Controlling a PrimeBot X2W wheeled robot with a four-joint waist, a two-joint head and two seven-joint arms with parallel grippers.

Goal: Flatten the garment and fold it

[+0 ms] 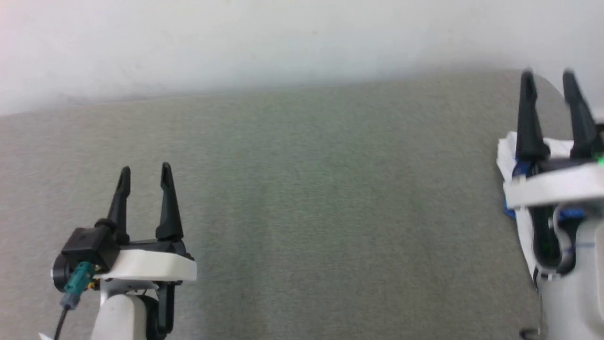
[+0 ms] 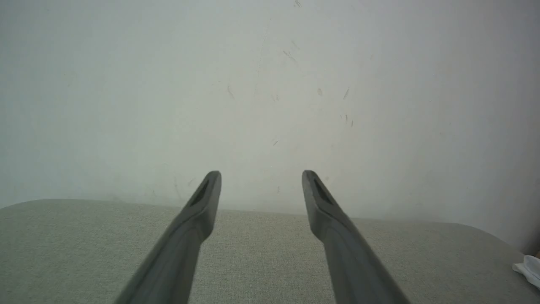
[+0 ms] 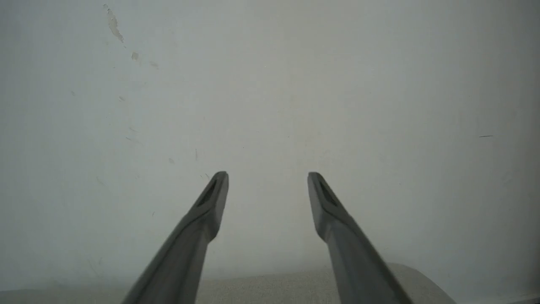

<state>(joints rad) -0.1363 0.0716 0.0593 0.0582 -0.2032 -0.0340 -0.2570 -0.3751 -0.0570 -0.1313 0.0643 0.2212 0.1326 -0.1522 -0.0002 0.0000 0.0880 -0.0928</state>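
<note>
Your left gripper [image 1: 145, 167] has its jaws spread wide with nothing between them. In the head view the two dark fingers point up over the grey fabric surface [image 1: 302, 212], and only bare fabric lies ahead of the tips. From your left wrist view, the left gripper [image 2: 261, 173] shows the same wide gap. Its tips stand against the pale wall [image 2: 270, 84], and the far edge of the surface runs across just below them.

Your right gripper [image 1: 548, 74] is also wide open and holds nothing. It looks blurred in the head view, and its fingertips reach up to the far rounded corner of the surface. In the right wrist view, the right gripper [image 3: 268, 174] points mostly at the wall, with a thin strip of the grey surface [image 3: 270, 287] low down between and below the fingers.

The shirt [image 1: 507, 151] is not in either set of jaws. It lies bunched on the surface behind the base of the right fingers and under that wrist, white with bits of blue showing, and much of it is hidden by the arm. It is well apart from the left jaws, far off to their right. A white corner of it [image 2: 529, 268] shows in the left wrist view, low and well right of the right-hand finger.
</note>
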